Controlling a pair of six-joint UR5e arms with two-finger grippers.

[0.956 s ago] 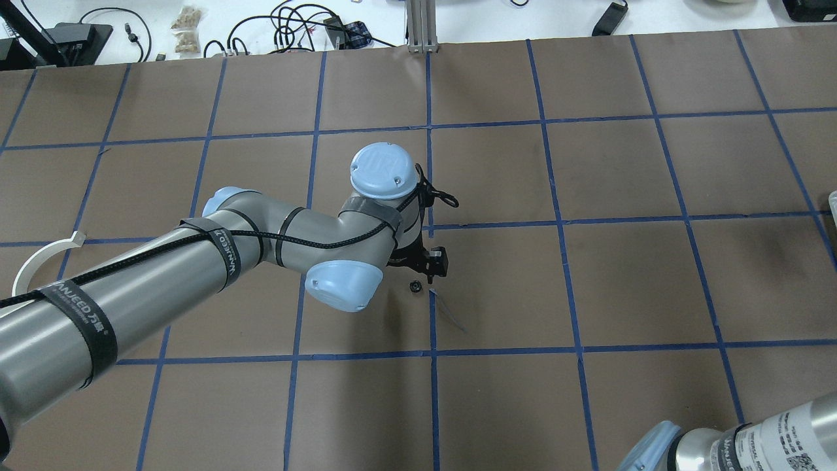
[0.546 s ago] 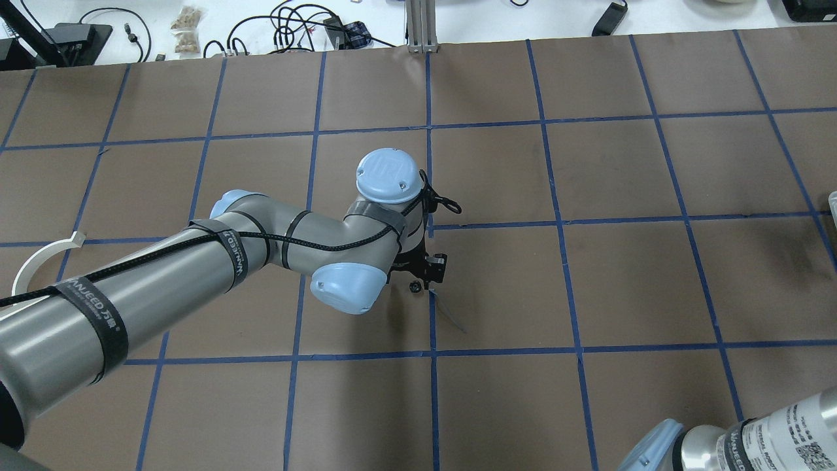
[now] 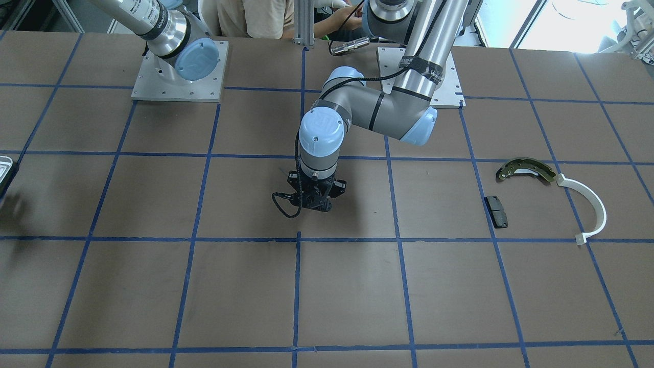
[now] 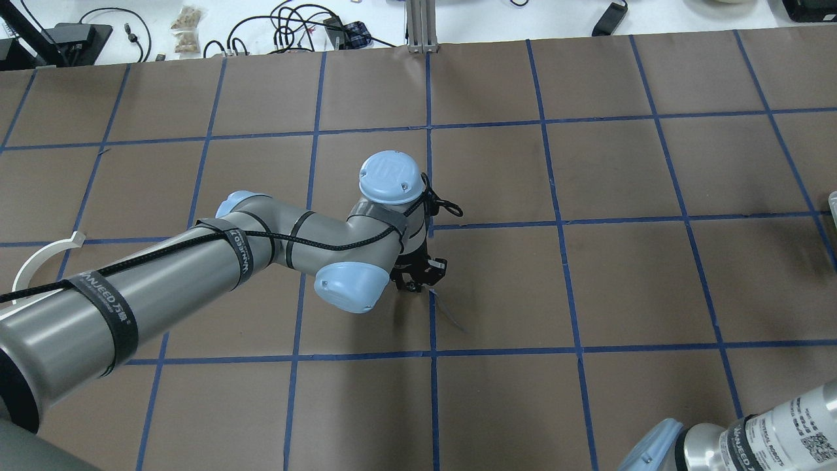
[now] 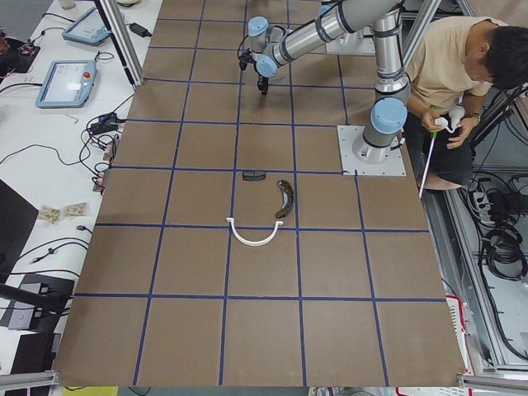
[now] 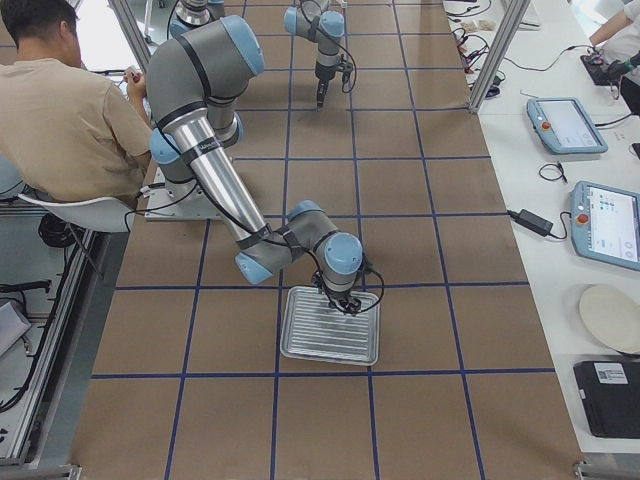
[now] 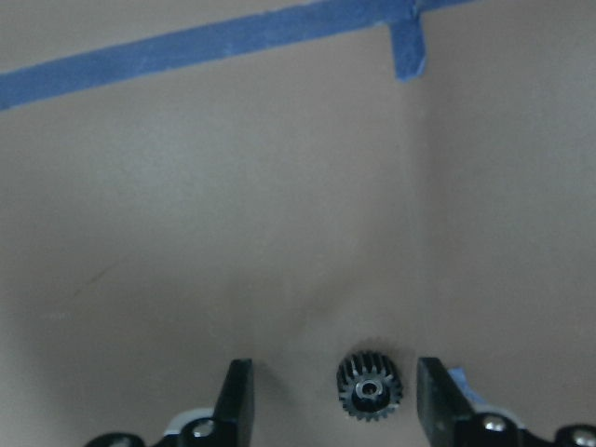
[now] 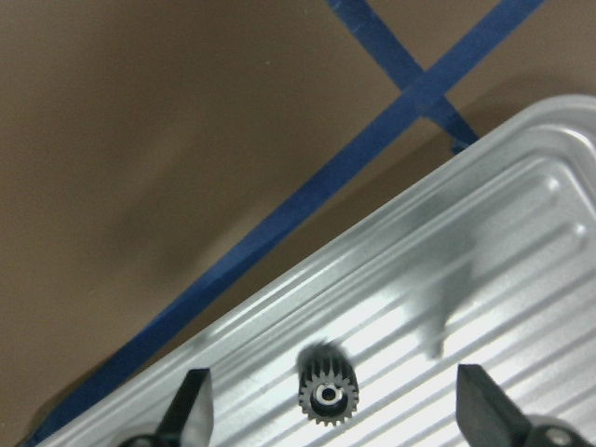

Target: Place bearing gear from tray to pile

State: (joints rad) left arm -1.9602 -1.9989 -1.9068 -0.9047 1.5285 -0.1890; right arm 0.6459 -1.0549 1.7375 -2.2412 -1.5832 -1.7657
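Observation:
A small black bearing gear (image 7: 371, 391) lies on the brown table between the fingers of my left gripper (image 7: 335, 402), which is open and low around it at the table's middle (image 4: 413, 282). A second gear (image 8: 326, 396) lies in the ribbed metal tray (image 8: 521, 233), between the fingers of my open right gripper (image 8: 335, 410), which hovers over the tray's near-left part (image 6: 345, 303). The pile lies apart on the robot's left: an olive curved shoe (image 3: 526, 168), a white half-ring (image 3: 592, 204) and a black pad (image 3: 496, 211).
The tray (image 6: 300, 352) sits at the table's right end and shows as a sliver at the overhead view's edge (image 4: 833, 199). A person (image 5: 462, 66) sits behind the arm bases. Cables and tablets lie beyond the table's far edge.
My left arm has moved slightly forward and lowered, so the gripper now covers the gear that lay just in front of it in the overhead view.

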